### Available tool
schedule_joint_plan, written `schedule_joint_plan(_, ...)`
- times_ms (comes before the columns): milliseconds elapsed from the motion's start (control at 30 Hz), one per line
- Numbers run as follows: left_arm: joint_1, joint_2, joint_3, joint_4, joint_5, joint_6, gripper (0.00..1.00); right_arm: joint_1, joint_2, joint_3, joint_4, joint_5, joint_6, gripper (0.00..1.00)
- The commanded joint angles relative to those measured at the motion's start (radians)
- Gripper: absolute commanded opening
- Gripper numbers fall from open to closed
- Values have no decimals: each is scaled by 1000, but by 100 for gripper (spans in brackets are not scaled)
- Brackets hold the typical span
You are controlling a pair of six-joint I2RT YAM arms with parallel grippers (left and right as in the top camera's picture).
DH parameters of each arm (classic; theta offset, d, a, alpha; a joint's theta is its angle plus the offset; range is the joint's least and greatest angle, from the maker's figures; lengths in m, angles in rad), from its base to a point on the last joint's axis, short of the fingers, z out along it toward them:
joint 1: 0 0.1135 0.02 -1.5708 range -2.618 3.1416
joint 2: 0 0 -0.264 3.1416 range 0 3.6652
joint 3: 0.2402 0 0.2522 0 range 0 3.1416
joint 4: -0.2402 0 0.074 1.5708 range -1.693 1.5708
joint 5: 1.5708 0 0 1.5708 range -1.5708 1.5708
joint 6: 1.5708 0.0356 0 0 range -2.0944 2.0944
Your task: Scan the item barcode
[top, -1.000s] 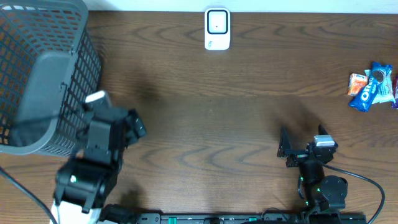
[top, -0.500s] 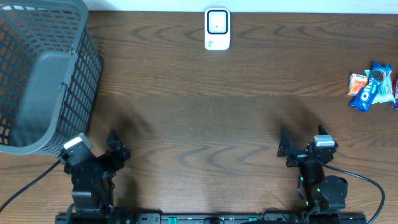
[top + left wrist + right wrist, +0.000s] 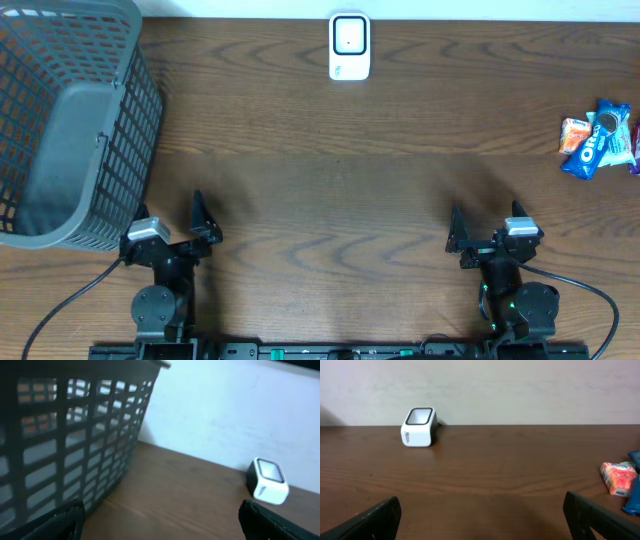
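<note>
- While both arms sit low at the near edge, the dark wooden tabletop (image 3: 340, 180) stretches bare between them and a pale wall at the far side.
- Filling the far left corner is a grey plastic basket (image 3: 60, 120) with open grid walls; the left wrist view shows its wall rising close on the left.
- Near the basket's front corner, the left tool (image 3: 200, 222) has its fingers spread wide and grasps nothing; both black fingertips show at the bottom corners of its wrist view, with only wood between them.
- Well apart on the right side, the right tool (image 3: 458, 238) is likewise released, fingers wide, nothing between them, and it faces the far wall.
- Against the far edge, about midway across, stands a small white scanner (image 3: 349, 46) with a dark-framed window on its top face.
- At the far right edge of the tabletop lie the snack packets: a blue cookie pack (image 3: 598, 140) with an orange pack (image 3: 574, 133) touching its left side; a further wrapper is cut off by the picture's edge.
- Both tools are well apart from the packets and the scanner.
</note>
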Motion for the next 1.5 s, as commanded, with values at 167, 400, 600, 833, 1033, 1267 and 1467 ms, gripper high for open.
schedule_joint_plan(167, 50, -27, -10, -25, 13, 18, 98, -9, -6, -2, -4, 1, 13, 99)
schedule_joint_plan(400, 49, -27, -10, -182, 80, 160, 98, -9, -6, -2, -4, 1, 13, 99)
schedule_joint_plan(600, 49, -27, -10, -183, 95, 224, 98, -9, -6, -2, -4, 1, 13, 99)
schedule_joint_plan(833, 48, -27, -10, -183, 100, 223, 98, -9, -6, -2, -4, 1, 13, 99)
schedule_joint_plan(1033, 48, -27, -10, -183, 100, 222, 98, -9, -6, -2, -4, 1, 13, 99)
schedule_joint_plan(1267, 48, -27, -10, -183, 99, 177, 98, -9, -6, -2, -5, 1, 13, 99)
schedule_joint_plan(1467, 48, -27, -10, -182, 98, 178, 98, -9, -6, -2, -4, 1, 13, 99)
